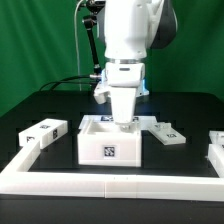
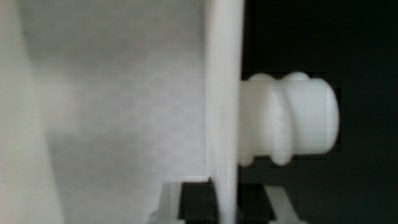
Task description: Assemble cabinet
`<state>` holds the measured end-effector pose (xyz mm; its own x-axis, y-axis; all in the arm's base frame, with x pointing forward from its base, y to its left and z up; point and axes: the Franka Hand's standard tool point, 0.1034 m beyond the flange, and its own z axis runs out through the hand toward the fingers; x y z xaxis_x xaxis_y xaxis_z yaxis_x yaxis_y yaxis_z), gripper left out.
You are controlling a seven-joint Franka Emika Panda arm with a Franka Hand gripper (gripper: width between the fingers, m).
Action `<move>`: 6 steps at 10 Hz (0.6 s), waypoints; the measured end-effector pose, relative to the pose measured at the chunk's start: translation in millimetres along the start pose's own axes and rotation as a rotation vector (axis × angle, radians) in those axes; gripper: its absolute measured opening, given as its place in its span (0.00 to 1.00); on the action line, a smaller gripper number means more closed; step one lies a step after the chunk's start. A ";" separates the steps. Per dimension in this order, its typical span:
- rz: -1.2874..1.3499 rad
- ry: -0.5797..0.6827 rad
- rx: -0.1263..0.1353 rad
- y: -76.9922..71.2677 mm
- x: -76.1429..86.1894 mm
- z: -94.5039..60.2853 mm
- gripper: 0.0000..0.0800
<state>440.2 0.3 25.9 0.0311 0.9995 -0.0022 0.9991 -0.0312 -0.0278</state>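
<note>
One tool (image 1: 122, 119) low over cabinet (image 1: 110, 147) at twelve o'clock, likely gripping its wall and moving it; opening hidden, cannot tell.

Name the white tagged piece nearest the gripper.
The open-topped cabinet box in the middle: the gripper is down at its open top, while the flat pieces lie apart on either side.

1. Front of the cabinet (image 1: 110, 150): black-and-white fiducial tag, a pattern only, no letters or digits
2. Top of the panel at the exterior view's left (image 1: 44, 131): small tag, no text
3. Top of the panel at the exterior view's right (image 1: 165, 131): tags, no text
4. Wrist view: no legible writing
</note>
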 end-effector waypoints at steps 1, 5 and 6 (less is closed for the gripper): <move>-0.027 0.002 -0.004 15.6 15.5 -0.3 0.05; -0.039 0.005 -0.020 24.2 21.8 -0.6 0.05; -0.039 0.005 -0.020 24.2 21.6 -0.6 0.05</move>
<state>465.1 21.2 25.8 -0.0079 1.0000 0.0033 0.9999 0.0079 -0.0078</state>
